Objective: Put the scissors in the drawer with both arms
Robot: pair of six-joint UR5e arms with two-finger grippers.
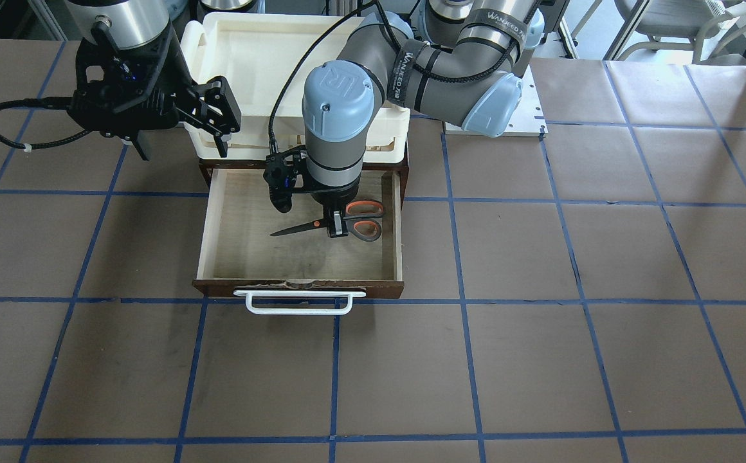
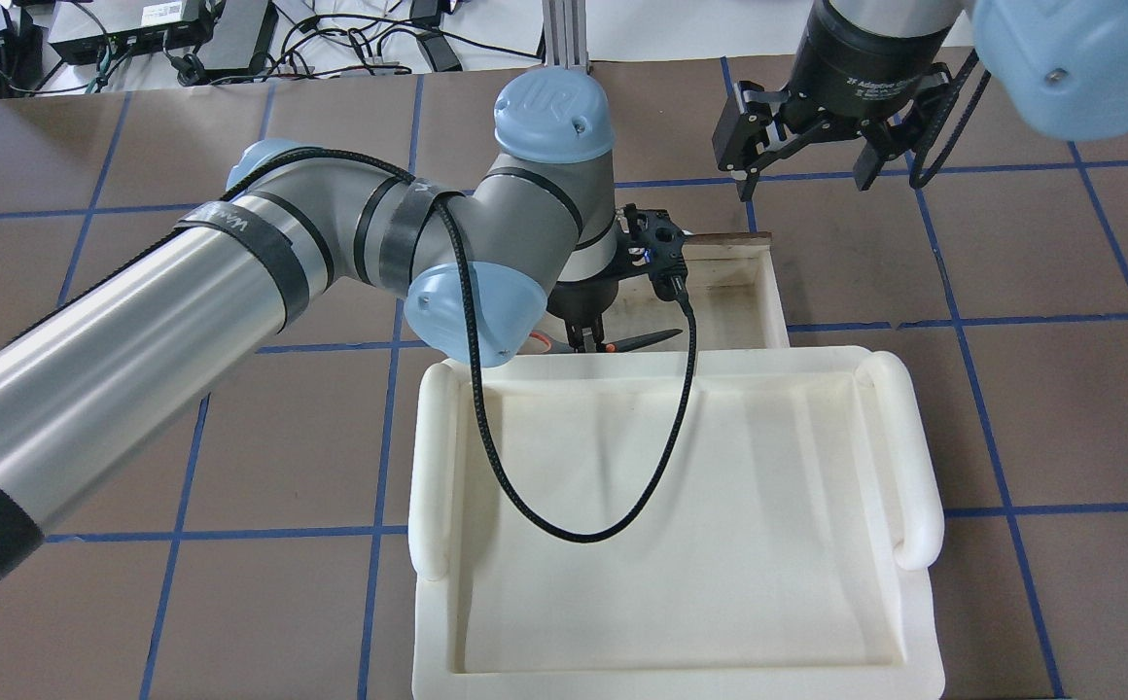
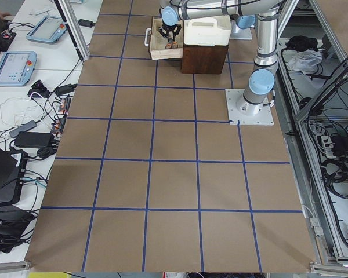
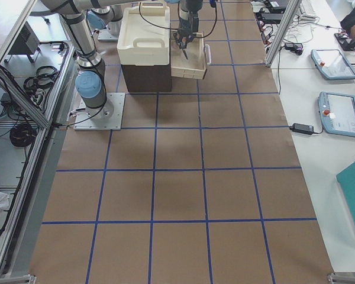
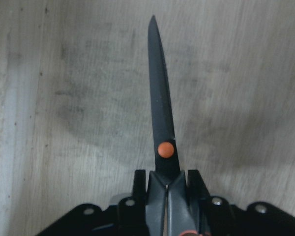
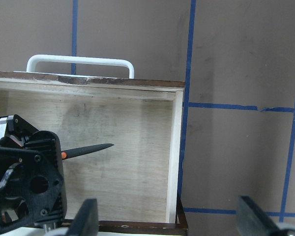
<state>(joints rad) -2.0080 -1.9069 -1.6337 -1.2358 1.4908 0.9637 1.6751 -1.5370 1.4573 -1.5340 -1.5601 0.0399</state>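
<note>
The drawer (image 1: 251, 257) has a pale plywood floor, matt, grainy and smudged grey. Its dark-brown wooden front is chipped along the top edge, and its bar handle (image 6: 78, 59) is smooth glossy white. In the drawer, the scissors (image 5: 160, 108) show matt dark-grey metal blades, an orange rivet (image 5: 165, 149) and grey plastic-looking handles lined in orange. On top of the drawer's cabinet, the foam tray (image 2: 768, 535) is cream-white and matt. Around the drawer, the table covering (image 1: 540, 257) is matt brown and paper-like, crossed by blue tape. Over the drawer, the left arm (image 2: 88, 389) is brushed silver metal with smooth light-blue caps.
</note>
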